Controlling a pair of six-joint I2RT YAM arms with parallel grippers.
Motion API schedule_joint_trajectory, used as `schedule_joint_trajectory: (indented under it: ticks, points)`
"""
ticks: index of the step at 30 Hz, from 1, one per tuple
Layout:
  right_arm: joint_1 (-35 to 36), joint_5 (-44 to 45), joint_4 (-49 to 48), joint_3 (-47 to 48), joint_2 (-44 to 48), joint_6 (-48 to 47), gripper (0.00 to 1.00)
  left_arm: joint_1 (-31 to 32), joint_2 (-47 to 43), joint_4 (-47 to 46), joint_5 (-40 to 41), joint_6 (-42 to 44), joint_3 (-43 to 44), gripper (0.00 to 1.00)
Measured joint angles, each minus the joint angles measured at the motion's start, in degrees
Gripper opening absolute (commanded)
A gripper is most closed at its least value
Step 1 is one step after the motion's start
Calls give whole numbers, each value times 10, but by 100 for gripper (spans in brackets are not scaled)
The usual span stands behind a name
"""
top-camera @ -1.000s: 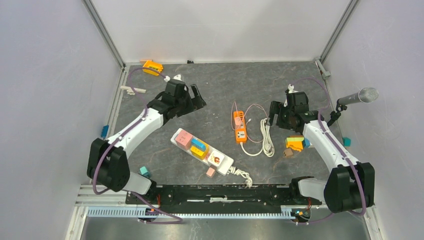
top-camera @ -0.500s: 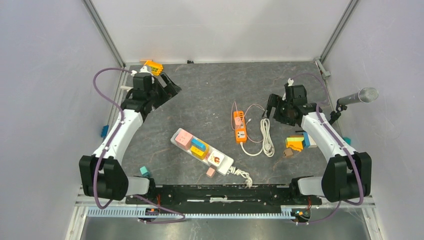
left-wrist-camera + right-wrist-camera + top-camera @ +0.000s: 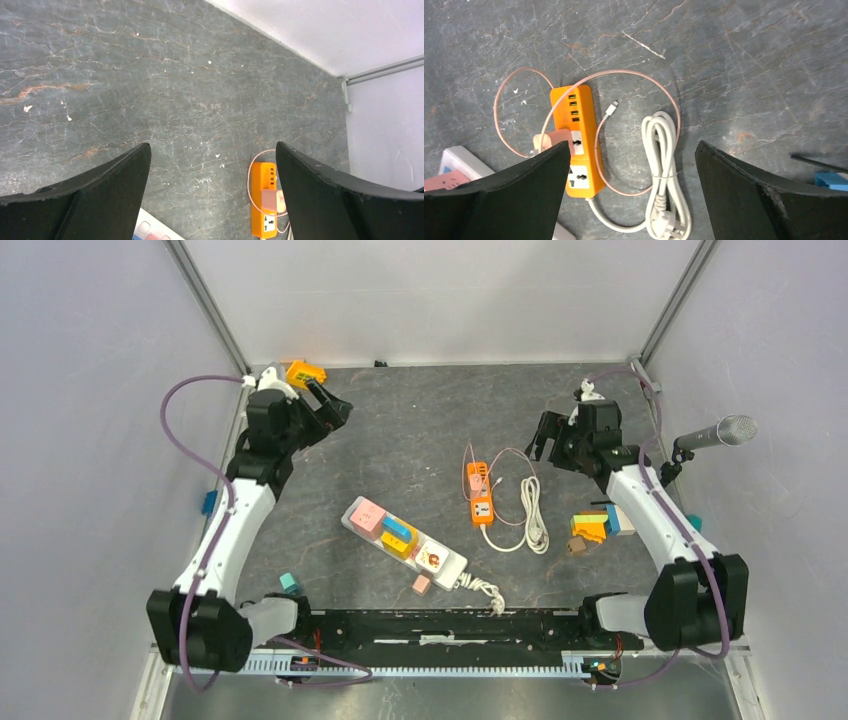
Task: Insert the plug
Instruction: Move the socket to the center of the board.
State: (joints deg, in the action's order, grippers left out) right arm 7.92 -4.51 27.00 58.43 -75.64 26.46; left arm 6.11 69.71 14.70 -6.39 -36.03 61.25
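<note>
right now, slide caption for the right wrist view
Open right hand above an orange plastic power strip and coiled white cable on grey tabletop

The left arm is stretched far forward on its own side, with the left pincer (image 3: 328, 403) opened wide and holding nothing, while the right arm is bent at the elbow and reaches forward, the right pincer (image 3: 551, 440) also spread wide, empty, turned inward.

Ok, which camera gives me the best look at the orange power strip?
Right wrist: the orange power strip lies close and nearly whole, with its ports and sockets readable. Top external shows it small, from far above. Left wrist catches it small at the bottom edge.
</note>
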Motion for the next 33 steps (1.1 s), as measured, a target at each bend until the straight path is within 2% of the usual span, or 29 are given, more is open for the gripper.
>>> schedule_joint_trajectory:
  ticks: [4,10,14,22,28,33]
  points:
    - [-2,31,-48,-66,59,-29,98,0,-76,-37,23,0,-59,100]
    - [-4,136,-141,-186,175,-100,98,0,-188,-95,82,17,-160,100]
    - [-5,176,-175,-221,208,-136,98,0,-233,-129,113,31,-227,100]
    - [-5,170,-240,-241,210,-148,99,0,-236,-134,134,35,-257,100]
    - [-6,202,-288,-241,203,-120,98,0,-211,-153,116,57,-267,100]
    - [-12,228,-277,-214,182,-88,98,0,-174,-160,98,93,-266,100]
